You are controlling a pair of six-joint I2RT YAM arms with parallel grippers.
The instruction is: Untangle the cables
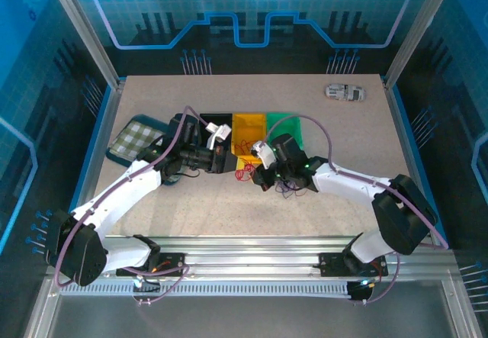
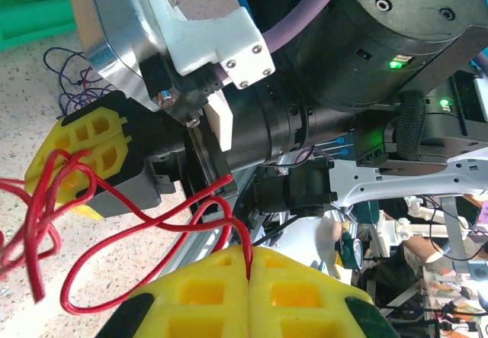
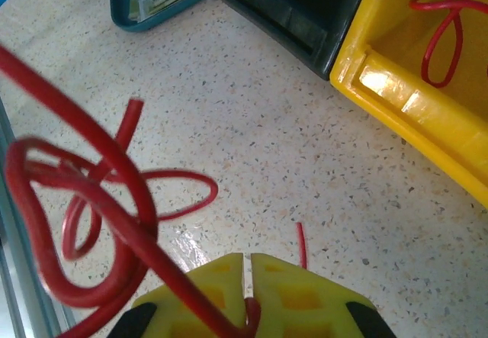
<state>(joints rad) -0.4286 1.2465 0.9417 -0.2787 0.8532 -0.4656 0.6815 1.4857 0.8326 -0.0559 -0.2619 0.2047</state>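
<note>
As left end effector [image 2: 249, 277] and right end effector [image 3: 247, 296] clench it, the thin red flexible wire [image 3: 76, 124] runs, seemingly crosswise, between them.

Overhead view of a speckled beige table [image 1: 229, 208] inside a blue-lit enclosure. Two white robot arms reach in from the bottom corners and meet near the centre. The left gripper [image 1: 227, 162] and right gripper [image 1: 261, 178] sit close together, with a small red cable [image 1: 245, 175] tangled between them. A dark thin cable [image 1: 293, 190] loops just below the right arm's wrist. Behind them stand a black bin [image 1: 217, 118], a yellow bin [image 1: 248, 124] and a green bin [image 1: 288, 127]. A checkered tray [image 1: 136, 136] lies centre left, and a small silver object [image 1: 345, 91] lies upper right.
</note>
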